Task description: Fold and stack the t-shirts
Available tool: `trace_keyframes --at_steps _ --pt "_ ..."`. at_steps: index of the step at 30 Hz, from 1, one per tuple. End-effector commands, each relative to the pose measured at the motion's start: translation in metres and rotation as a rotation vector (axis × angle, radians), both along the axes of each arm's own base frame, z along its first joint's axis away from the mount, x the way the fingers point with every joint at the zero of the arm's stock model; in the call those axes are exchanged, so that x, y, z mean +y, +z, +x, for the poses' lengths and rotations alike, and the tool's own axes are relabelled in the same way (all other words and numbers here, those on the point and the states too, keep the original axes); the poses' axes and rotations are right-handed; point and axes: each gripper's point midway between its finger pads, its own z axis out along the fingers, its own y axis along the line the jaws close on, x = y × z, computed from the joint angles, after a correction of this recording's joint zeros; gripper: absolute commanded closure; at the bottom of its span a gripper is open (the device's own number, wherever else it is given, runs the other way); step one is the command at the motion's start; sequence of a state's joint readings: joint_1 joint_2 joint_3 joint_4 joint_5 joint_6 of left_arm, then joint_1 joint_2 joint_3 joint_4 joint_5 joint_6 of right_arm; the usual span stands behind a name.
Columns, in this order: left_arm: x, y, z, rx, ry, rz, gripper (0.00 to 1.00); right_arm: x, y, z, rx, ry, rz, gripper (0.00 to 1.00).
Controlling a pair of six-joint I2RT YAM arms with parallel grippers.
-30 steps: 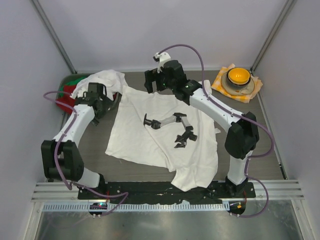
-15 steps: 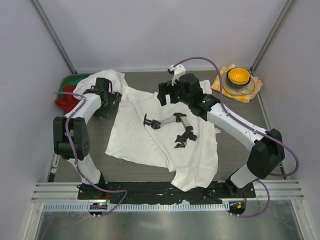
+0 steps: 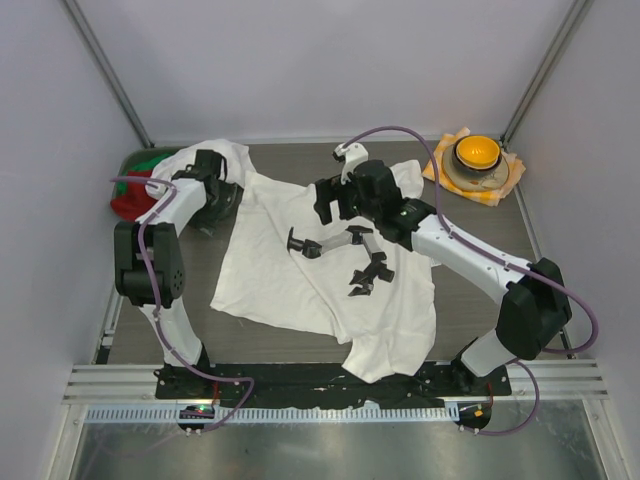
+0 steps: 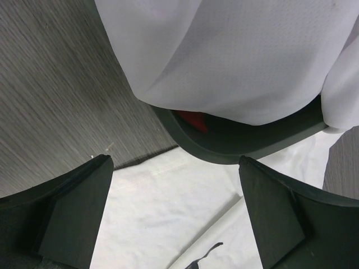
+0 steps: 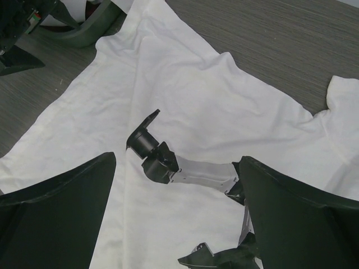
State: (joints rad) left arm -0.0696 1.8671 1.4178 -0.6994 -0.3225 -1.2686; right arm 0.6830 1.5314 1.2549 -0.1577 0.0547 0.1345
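Forward, left arm (image 3: 172,202) and right arm (image 3: 460,250) above t-shirts (image 3: 285,285), jaws wide

grey table, three things lying on it

dark wood-grain table (image 3: 295,158), and across the middle a white t-shirt (image 3: 290,290) lies spread out, its near hem lapping onto the black base plate (image 3: 300,378). far-left corner, a dark green tub (image 3: 135,160). far-right corner, an orange-and-white checked cloth (image 3: 440,165).
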Motion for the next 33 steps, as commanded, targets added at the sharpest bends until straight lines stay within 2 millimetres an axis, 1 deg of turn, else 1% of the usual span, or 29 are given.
trace_keyframes --at_steps 1,2,3,5,6,7,8,9,10,11,12,13,14,15,16,17,18,19,21,22,23,24,25,26,29,30,31,32,33 --pt "0.001 0.017 -0.002 -0.026 -0.008 0.040 0.00 -0.015 0.016 0.006 -0.022 -0.113 0.005 0.01" --pt "0.000 0.022 -0.008 -0.029 -0.037 0.058 0.00 -0.021 0.015 0.008 -0.009 -0.156 -0.005 0.02" --pt "0.000 0.031 -0.020 -0.038 -0.052 0.077 0.00 -0.035 0.011 0.012 -0.004 -0.235 -0.034 0.01" --pt "-0.012 0.042 -0.033 -0.068 -0.122 0.080 0.00 -0.053 -0.009 0.002 0.071 -0.321 -0.075 0.01" --pt "-0.013 0.048 -0.051 -0.069 -0.169 0.096 0.00 -0.070 -0.014 0.003 0.066 -0.400 -0.106 0.01" --pt "-0.024 0.049 -0.058 -0.077 -0.232 0.077 0.00 -0.080 -0.022 -0.001 0.083 -0.434 -0.130 0.00" --pt "-0.028 0.048 -0.069 -0.064 -0.278 0.076 0.00 -0.091 -0.034 -0.004 0.107 -0.473 -0.146 0.00" --pt "-0.030 0.040 -0.084 -0.031 -0.343 0.093 0.00 -0.106 -0.042 -0.001 0.127 -0.519 -0.152 0.00" --pt "-0.042 0.048 -0.092 -0.052 -0.412 0.082 0.00 -0.114 -0.052 -0.002 0.156 -0.541 -0.163 0.00" --pt "-0.046 0.043 -0.106 -0.020 -0.454 0.081 0.00 -0.121 -0.071 -0.005 0.200 -0.555 -0.184 0.00" --pt "-0.057 0.044 -0.114 -0.018 -0.533 0.095 0.00 -0.134 -0.080 0.000 0.230 -0.595 -0.172 0.00" --pt "-0.061 0.050 -0.122 -0.031 -0.558 0.098 0.00 -0.135 -0.090 0.000 0.264 -0.586 -0.163 0.00" --pt "-0.063 0.048 -0.130 -0.019 -0.574 0.106 0.00 -0.140 -0.104 0.000 0.294 -0.599 -0.176 0.00" --pt "-0.073 0.048 -0.133 -0.038 -0.619 0.106 0.00 -0.147 -0.110 0.007 0.305 -0.633 -0.154 0.00" --pt "-0.077 0.050 -0.134 -0.056 -0.639 0.104 0.00 -0.152 -0.117 0.009 0.324 -0.651 -0.142 0.00" --pt "-0.084 0.048 -0.134 -0.064 -0.660 0.084 0.00 -0.156 -0.128 0.011 0.353 -0.662 -0.147 0.00" --pt "-0.093 0.046 -0.135 -0.066 -0.694 0.078 0.00 -0.160 -0.129 0.017 0.353 -0.689 -0.123 0.00" --pt "-0.098 0.044 -0.135 -0.060 -0.715 0.072 0.00 -0.174 -0.133 0.024 0.363 -0.725 -0.109 0.01" --pt "-0.111 0.036 -0.130 -0.056 -0.748 0.063 0.00 -0.172 -0.142 0.033 0.395 -0.707 -0.073 0.00" --pt "-0.114 0.033 -0.128 -0.056 -0.750 0.059 0.00 -0.173 -0.140 0.040 0.394 -0.708 -0.060 0.01" --pt "-0.115 0.025 -0.126 -0.044 -0.751 0.056 0.00 -0.167 -0.142 0.043 0.403 -0.683 -0.055 0.00" --pt "-0.118 0.025 -0.119 -0.063 -0.749 0.054 0.00 -0.165 -0.151 0.046 0.421 -0.674 -0.068 0.01" --pt "-0.119 0.022 -0.116 -0.065 -0.745 0.052 0.00 -0.161 -0.147 0.053 0.416 -0.663 -0.062 0.01" --pt "-0.122 0.014 -0.113 -0.050 -0.746 0.048 0.00 -0.159 -0.149 0.056 0.421 -0.661 -0.063 0.01" --pt "-0.130 0.003 -0.103 -0.035 -0.749 0.027 0.00 -0.165 -0.171 0.062 0.468 -0.684 -0.097 0.01" --pt "-0.132 -0.011 -0.102 0.004 -0.753 0.015 0.00 -0.166 -0.176 0.064 0.477 -0.687 -0.098 0.01" --pt "-0.134 -0.016 -0.099 0.010 -0.752 0.013 0.00 -0.168 -0.187 0.067 0.494 -0.694 -0.111 0.01" --pt "-0.135 -0.020 -0.096 0.019 -0.749 0.013 0.00 -0.174 -0.191 0.071 0.501 -0.706 -0.115 0.01" --pt "-0.133 -0.031 -0.096 0.051 -0.740 0.021 0.00 -0.177 -0.196 0.073 0.509 -0.713 -0.120 0.01"
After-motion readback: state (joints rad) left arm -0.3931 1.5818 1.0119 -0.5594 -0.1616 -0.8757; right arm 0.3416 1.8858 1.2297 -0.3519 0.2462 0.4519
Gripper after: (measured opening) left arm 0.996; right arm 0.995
